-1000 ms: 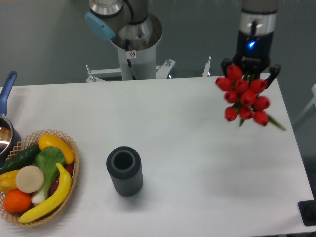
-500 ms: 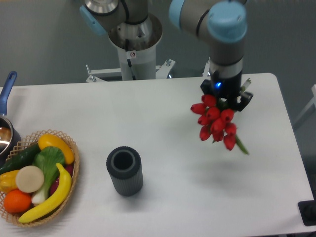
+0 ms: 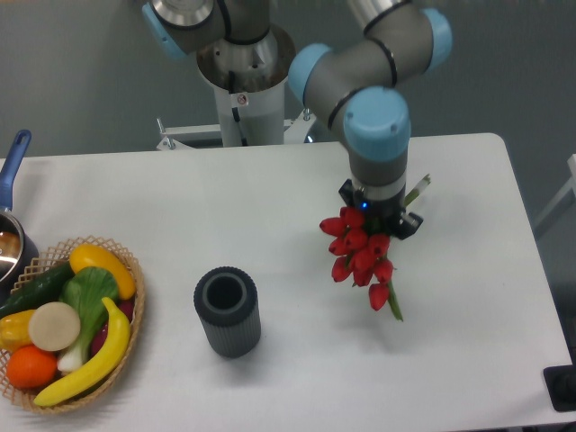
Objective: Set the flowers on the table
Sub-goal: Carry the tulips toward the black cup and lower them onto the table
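Flowers [image 3: 360, 256] hang from our gripper [image 3: 379, 214], whose fingers are closed on the stems, with the red buds drooping toward the near side above the worktop [image 3: 297, 193], right of its middle. We judge the carry done and the set-down in hand: next we must lower until the bunch rests on the surface, then open. Room is ample; the dark vase [image 3: 227, 311] stands well apart to the left, the basket [image 3: 131, 310] farther left, and the right edge is not close.
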